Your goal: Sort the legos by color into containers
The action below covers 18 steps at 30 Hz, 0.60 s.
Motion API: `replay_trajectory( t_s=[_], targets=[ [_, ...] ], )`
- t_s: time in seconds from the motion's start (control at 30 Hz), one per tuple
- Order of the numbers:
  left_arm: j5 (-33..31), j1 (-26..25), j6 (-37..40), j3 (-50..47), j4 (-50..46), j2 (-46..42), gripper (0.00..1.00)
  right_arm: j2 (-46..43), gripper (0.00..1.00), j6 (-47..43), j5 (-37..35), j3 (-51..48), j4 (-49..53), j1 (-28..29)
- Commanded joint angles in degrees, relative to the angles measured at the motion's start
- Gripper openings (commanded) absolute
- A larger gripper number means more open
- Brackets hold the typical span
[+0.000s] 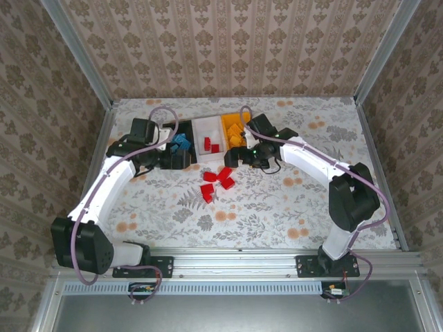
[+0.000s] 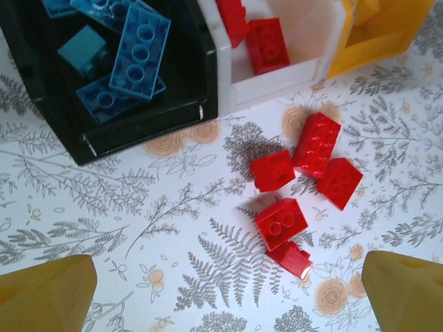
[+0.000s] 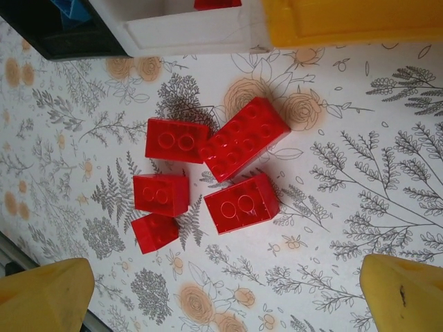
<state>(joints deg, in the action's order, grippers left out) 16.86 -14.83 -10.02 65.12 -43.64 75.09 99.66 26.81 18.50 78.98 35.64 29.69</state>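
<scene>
Several red legos [image 1: 218, 180] lie loose on the table just in front of the containers. The black bin [image 2: 149, 131] holds blue bricks [image 2: 124, 62], the white bin [image 2: 277, 86] holds red bricks [image 2: 266, 45], and the yellow bin [image 1: 225, 123] holds yellow bricks [image 1: 235, 133]. My left gripper [image 1: 187, 160] hovers left of the red pile, open and empty; its yellow fingertips [image 2: 45, 297] stand wide apart. My right gripper [image 1: 233, 159] hovers right of the pile, also open and empty. In the right wrist view the red bricks [image 3: 241, 203] lie ahead of my right gripper [image 3: 225, 304].
The three bins stand joined in a row at the back middle of the floral tablecloth [image 1: 277, 207]. Patterned walls close in the table on three sides. Both arms reach inward toward the bins, their cables arching over them.
</scene>
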Motion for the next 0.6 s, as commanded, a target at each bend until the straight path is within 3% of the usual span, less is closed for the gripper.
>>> replay_trajectory(
  t_s=[0.0, 0.37, 0.57],
  targets=[
    [1.5, 1.0, 1.3, -1.8, 0.5, -1.3, 1.0, -1.8, 1.0, -0.8, -4.9, 2.3, 4.6, 1.4],
    [4.7, 3.7, 1.1, -3.5, 2.4, -1.0, 1.0, 5.2, 1.0, -2.4, -9.0, 5.0, 6.0, 6.0],
    [4.6, 4.5, 1.0, -3.9, 2.7, -0.7, 1.0, 11.6, 0.93, -6.5, -12.9, 9.5, 9.8, 9.8]
  ],
)
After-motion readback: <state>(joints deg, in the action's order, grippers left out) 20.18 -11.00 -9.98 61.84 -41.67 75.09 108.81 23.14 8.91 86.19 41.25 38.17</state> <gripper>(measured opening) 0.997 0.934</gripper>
